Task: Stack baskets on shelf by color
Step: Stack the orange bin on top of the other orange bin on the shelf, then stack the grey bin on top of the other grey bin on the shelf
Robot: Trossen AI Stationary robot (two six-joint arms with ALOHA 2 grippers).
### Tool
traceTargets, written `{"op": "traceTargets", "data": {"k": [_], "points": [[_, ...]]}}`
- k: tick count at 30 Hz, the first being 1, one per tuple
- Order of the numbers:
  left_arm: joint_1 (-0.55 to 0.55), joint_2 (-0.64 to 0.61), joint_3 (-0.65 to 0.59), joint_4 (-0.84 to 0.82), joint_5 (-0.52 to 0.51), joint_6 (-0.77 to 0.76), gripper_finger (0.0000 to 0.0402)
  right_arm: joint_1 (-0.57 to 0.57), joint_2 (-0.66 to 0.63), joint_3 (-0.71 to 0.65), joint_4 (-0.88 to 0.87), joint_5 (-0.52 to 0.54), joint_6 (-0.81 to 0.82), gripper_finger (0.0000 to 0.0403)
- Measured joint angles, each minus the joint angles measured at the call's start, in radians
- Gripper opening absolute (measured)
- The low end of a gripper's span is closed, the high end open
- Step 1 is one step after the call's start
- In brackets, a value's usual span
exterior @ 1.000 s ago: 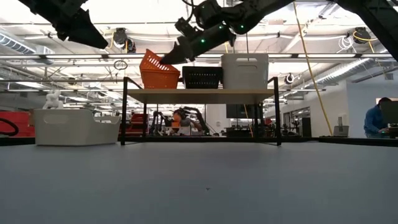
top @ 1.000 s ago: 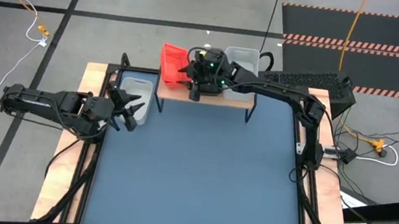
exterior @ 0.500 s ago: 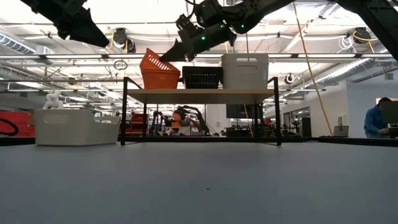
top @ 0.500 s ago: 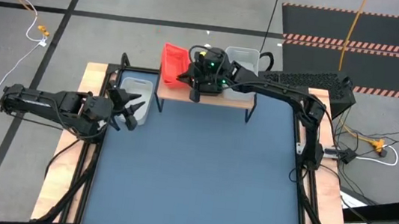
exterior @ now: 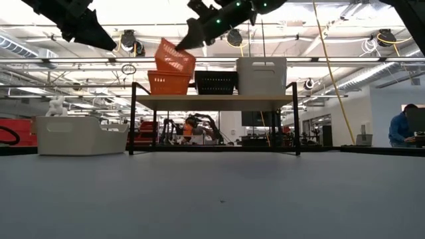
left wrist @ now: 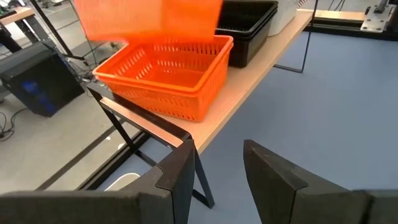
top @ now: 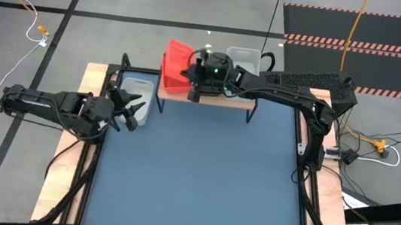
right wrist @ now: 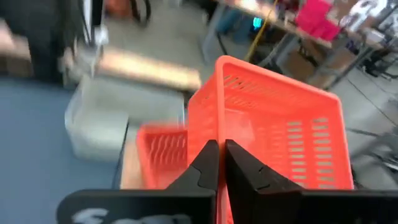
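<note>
The right pincer (exterior: pixel 178 45) is clamped on the rim of a red basket (exterior: pixel 174 58), holding it tilted in the air just above a second red basket (exterior: pixel 169 82) that sits on the shelf (exterior: pixel 212 101). Beside that one on the shelf stand a black basket (exterior: pixel 215 82) and a white basket (exterior: pixel 261 76), so the three colour places look started, with the lifted red one apparently not yet nested. Another white basket (exterior: pixel 81 135) rests on the table (top: pixel 201 173), just beyond the left pincer (top: pixel 131 111), whose fingers stand apart and hold nothing; it looks still to be stacked. Other baskets cannot be counted here.

The red baskets are shallow, perforated plastic with a rolled rim; the black one is slatted; the white ones are deeper, smooth-walled, with rounded corners. The shelf is pale wood on thin black metal legs.
</note>
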Motion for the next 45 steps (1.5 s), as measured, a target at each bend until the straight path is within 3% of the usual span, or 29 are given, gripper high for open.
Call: {"op": "traceTargets", "data": {"k": [3, 9, 12, 16, 21, 26, 32, 37, 43, 45], "points": [[0.001, 0.000, 0.000, 0.005, -0.001, 0.009, 0.0140, 0.046, 0.004, -0.002, -0.075, 0.087, -0.076, 0.0003], [0.002, 0.000, 0.000, 0.006, -0.002, -0.008, 0.0140, 0.089, 0.012, -0.002, -0.056, 0.088, -0.113, 0.0004], [0.002, 0.000, 0.000, 0.006, -0.002, -0.018, 0.0140, 0.090, 0.013, -0.002, -0.055, 0.113, -0.087, 0.0023], [0.002, 0.000, 0.000, 0.006, -0.002, -0.021, 0.0140, 0.098, 0.012, -0.002, -0.052, 0.241, -0.094, 0.0060], [0.001, 0.000, 0.000, 0.006, -0.002, -0.020, 0.0140, 0.112, 0.013, -0.002, -0.073, 0.243, -0.122, 0.0077], [0.002, 0.000, 0.000, 0.005, -0.002, -0.020, 0.0140, 0.145, 0.013, -0.002, -0.068, 0.191, -0.120, 0.0078], [0.002, 0.000, 0.000, -0.002, -0.002, -0.020, 0.0140, 0.207, 0.013, -0.002, 0.009, -0.028, 0.042, 0.0079], [0.002, 0.000, 0.000, -0.002, -0.001, -0.020, 0.0140, 0.221, 0.012, -0.021, -0.009, 0.229, -0.133, 0.0070], [0.002, 0.006, 0.000, -0.001, -0.002, -0.013, 0.0140, 0.205, 0.016, -0.131, -0.011, 0.212, -0.106, 0.0064], [0.002, 0.008, 0.000, -0.003, -0.015, -0.006, 0.0140, 0.210, 0.021, -0.175, 0.065, 0.214, -0.102, 0.0064]]}}
